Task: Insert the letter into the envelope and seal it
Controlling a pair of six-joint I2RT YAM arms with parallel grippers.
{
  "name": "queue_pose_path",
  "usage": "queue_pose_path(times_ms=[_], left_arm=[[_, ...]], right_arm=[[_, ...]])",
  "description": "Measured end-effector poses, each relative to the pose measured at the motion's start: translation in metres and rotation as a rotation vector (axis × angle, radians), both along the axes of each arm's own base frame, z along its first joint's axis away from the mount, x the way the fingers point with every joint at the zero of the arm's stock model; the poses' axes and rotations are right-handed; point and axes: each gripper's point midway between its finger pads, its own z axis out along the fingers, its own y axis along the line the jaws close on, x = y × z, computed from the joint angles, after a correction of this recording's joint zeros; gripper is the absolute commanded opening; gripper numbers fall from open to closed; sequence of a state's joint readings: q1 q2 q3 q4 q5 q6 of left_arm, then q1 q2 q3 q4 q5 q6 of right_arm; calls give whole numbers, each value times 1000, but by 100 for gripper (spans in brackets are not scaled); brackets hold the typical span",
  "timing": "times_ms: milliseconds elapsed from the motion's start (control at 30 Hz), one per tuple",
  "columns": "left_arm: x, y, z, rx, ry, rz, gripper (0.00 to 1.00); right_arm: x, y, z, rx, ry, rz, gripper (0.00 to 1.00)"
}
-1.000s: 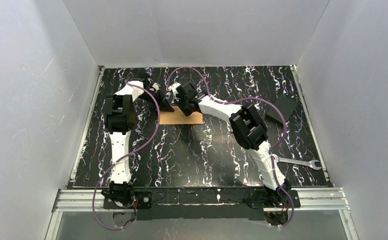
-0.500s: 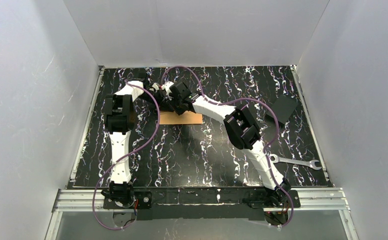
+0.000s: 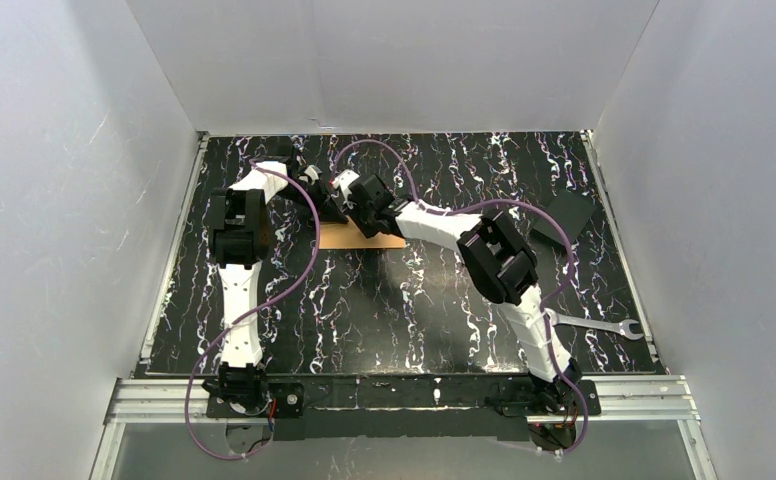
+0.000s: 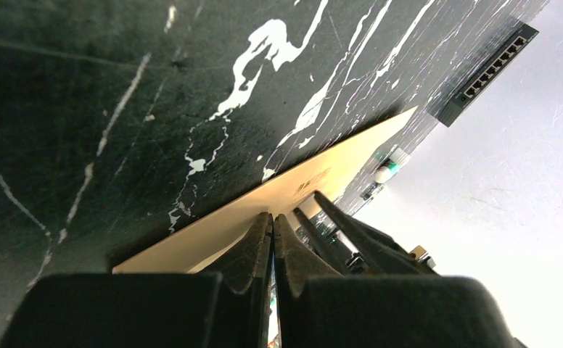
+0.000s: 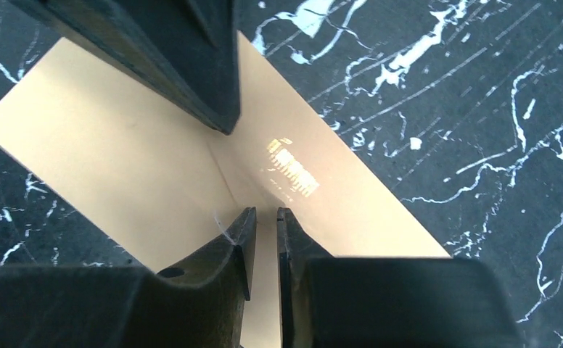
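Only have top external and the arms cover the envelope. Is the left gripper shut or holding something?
Observer: The left gripper is shut with nothing between its fingers. Its tips rest on the envelope, as the left wrist view shows.
Operator: And the right one?
Observer: The right gripper has its jaws a narrow gap apart, with the tips over the envelope beside a crease. I see nothing gripped.
Operator: Any sign of the letter?
Observer: Not in either wrist view. They show only the envelope's plain face with a small gold mark.
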State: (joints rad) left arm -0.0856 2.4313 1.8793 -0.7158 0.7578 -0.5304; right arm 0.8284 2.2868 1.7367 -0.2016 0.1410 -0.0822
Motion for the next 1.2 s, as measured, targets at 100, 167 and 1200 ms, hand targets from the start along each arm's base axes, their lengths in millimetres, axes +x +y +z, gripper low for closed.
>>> queue_pose_path(times_ms=[100,167,1200], left_arm=[[0,0,0,1,-7,-9,0],[-1,-1,0,1,-10,-15,0],[-21,15,143,96,-388,-21,64]], right_arm=[[7,-10,0,-7,7,-54,25],[15,-17,1,-11,10,-105,25],[-24,-205,101,75,184,-731,69]])
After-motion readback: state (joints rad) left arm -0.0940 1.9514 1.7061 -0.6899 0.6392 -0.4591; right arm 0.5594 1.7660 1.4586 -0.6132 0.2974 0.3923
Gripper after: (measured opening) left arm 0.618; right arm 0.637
